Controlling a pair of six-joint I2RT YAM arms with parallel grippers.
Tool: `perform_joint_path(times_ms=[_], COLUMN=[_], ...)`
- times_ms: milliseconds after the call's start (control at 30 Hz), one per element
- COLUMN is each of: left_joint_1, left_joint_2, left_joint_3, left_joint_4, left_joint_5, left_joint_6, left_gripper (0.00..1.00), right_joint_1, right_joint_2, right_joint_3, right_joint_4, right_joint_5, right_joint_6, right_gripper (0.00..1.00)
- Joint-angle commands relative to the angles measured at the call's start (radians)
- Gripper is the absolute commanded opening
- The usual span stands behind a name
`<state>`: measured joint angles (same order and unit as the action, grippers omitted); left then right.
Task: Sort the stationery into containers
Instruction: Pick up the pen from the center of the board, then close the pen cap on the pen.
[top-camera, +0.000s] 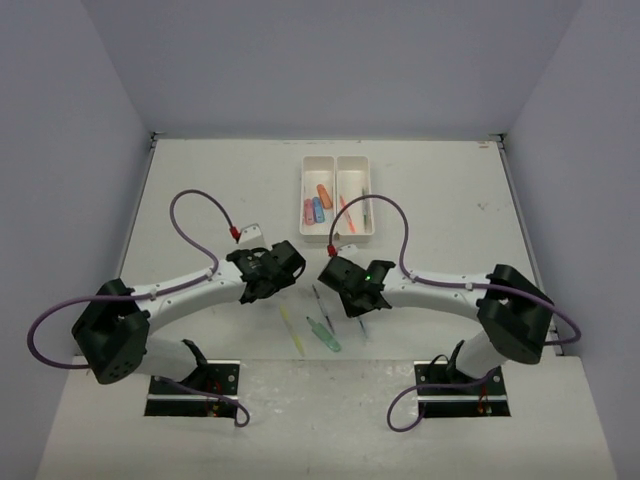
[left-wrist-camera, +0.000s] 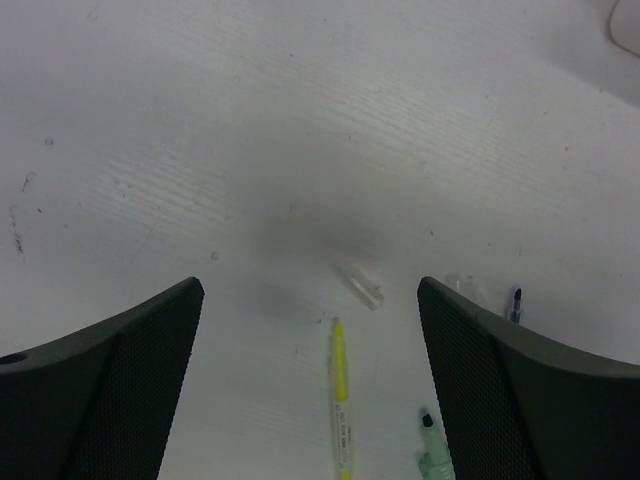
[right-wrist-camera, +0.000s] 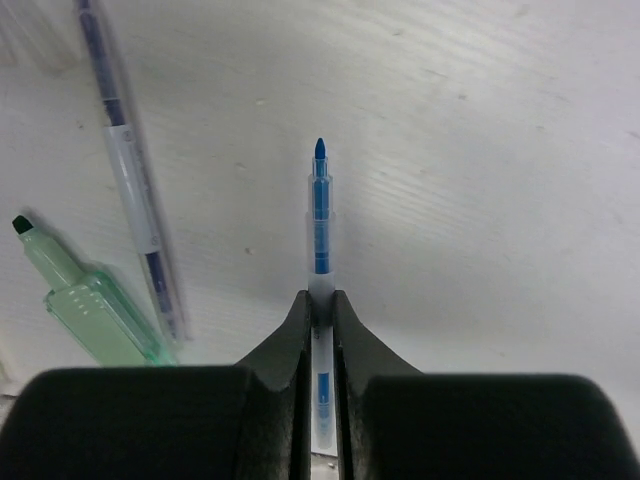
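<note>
Tray (top-camera: 337, 162): left slot has pink, blue, orange chunky bits (top-camera: 318, 209), right slot two thin pens (top-camera: 347, 213). Right claw (right-wrist-camera: 320, 310) pinching a blue pen (right-wrist-camera: 320, 215), left claw (left-wrist-camera: 310, 290) spread.

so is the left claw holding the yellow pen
No, the left claw stands open and the yellow pen lies loose on the table between its fingers.

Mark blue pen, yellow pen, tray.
blue pen (right-wrist-camera: 320, 225): right wrist view, on the blue barrel.
yellow pen (left-wrist-camera: 340, 368): left wrist view, on the yellow upper barrel.
tray (top-camera: 336, 185): top external view, on the centre divider wall.
</note>
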<state>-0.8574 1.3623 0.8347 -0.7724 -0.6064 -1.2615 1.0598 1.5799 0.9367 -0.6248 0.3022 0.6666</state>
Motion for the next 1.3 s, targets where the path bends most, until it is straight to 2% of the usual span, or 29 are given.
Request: perform_joint_path(times_ms=[0, 133, 267, 400, 500, 800, 1267], left_joint_1=[0.004, 0.0, 0.001, 0.001, 0.004, 0.011, 0.025], left_joint_2=[0.025, 0.066, 0.074, 0.054, 0.074, 0.268, 0.27], left_joint_3=[0.03, 0.05, 0.061, 0.045, 0.047, 0.159, 0.127], left_joint_4=[0.026, 0.015, -0.078, -0.054, -0.014, -0.022, -0.019], left_joint_5=[0.06, 0.062, 0.06, 0.103, 0.127, 0.163, 0.145], left_joint_6=[-0.091, -0.032, -0.159, -0.241, -0.286, -0.291, -0.304], left_gripper=[0.87, 0.83, 0.69, 0.6, 0.46, 0.4, 0.35], right_joint_1=[-0.039, -0.057, -0.076, -0.082, -0.081, -0.083, -0.084], right_joint_2=[-0.161, -0.231, -0.279, -0.282, -0.287, -0.349, -0.365], right_joint_3=[-0.017, -0.033, -0.056, -0.061, -0.063, -0.105, -0.11], right_joint_4=[-0.058, -0.064, -0.062, -0.061, -0.061, -0.053, -0.049], right_joint_5=[0.103, 0.109, 0.113, 0.117, 0.11, 0.101, 0.102], right_joint_6=[0.034, 0.027, 0.021, 0.019, 0.013, -0.001, -0.012], right_gripper=[0.0, 0.0, 0.0, 0.0, 0.0, 0.0, 0.0])
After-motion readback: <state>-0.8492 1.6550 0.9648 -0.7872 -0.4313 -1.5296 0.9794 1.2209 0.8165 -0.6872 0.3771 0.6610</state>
